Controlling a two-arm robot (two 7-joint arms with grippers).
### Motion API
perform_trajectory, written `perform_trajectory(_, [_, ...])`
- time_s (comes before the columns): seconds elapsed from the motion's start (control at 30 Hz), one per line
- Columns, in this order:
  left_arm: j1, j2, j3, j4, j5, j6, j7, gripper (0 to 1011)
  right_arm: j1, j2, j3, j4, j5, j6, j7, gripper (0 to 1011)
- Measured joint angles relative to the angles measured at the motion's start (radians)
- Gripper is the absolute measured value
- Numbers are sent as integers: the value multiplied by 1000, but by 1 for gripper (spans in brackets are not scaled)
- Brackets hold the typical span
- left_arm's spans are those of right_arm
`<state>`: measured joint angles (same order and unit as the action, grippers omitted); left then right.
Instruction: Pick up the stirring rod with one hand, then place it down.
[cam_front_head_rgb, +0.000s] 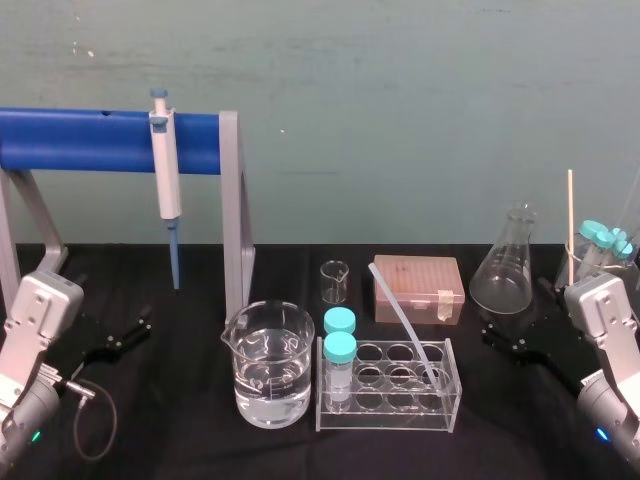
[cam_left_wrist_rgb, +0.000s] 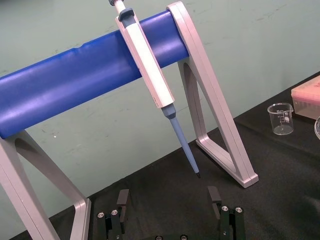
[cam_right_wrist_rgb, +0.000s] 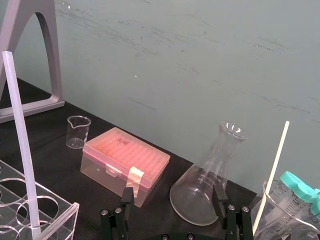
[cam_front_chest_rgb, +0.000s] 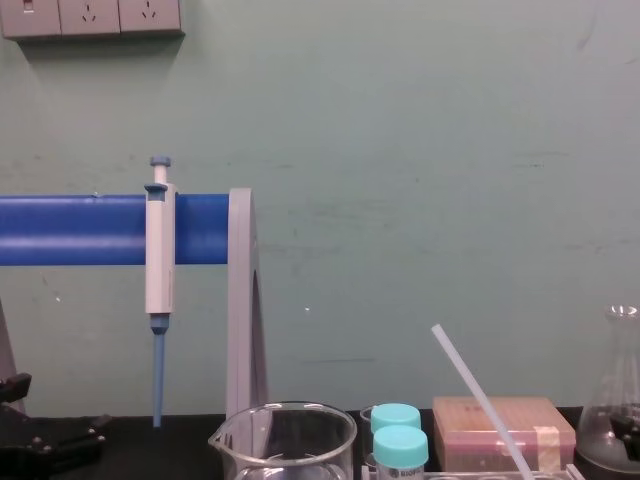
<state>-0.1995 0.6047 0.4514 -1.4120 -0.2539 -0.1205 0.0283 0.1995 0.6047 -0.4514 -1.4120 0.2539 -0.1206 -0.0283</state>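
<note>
The stirring rod (cam_front_head_rgb: 403, 322) is a thin translucent white rod that leans in the clear test tube rack (cam_front_head_rgb: 448, 400), its top tilted toward the back left. It also rises at the side of the right wrist view as the stirring rod (cam_right_wrist_rgb: 21, 141), and slants up in the chest view as the stirring rod (cam_front_chest_rgb: 478, 394). My right gripper (cam_front_head_rgb: 515, 345) rests low on the black table to the right of the rack, open and empty, apart from the rod. Its fingers (cam_right_wrist_rgb: 127, 197) stand wide. My left gripper (cam_front_head_rgb: 118, 339) sits at the far left, open and empty, under the pipette stand.
A water-filled beaker (cam_front_head_rgb: 268, 365) stands left of the rack, which holds two teal-capped tubes (cam_front_head_rgb: 340, 352). Behind are a small beaker (cam_front_head_rgb: 334, 282), a pink tip box (cam_front_head_rgb: 417, 289) and a conical flask (cam_front_head_rgb: 505, 263). A pipette (cam_front_head_rgb: 166, 190) hangs on the blue stand (cam_front_head_rgb: 80, 140). A cream stick (cam_front_head_rgb: 571, 225) stands at far right.
</note>
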Motion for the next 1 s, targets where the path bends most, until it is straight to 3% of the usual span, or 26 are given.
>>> perform_trajectory(1.0, [0, 0, 0, 0, 0, 0, 0, 1000, -6, 0, 11, -10, -11, -9, 12, 1003])
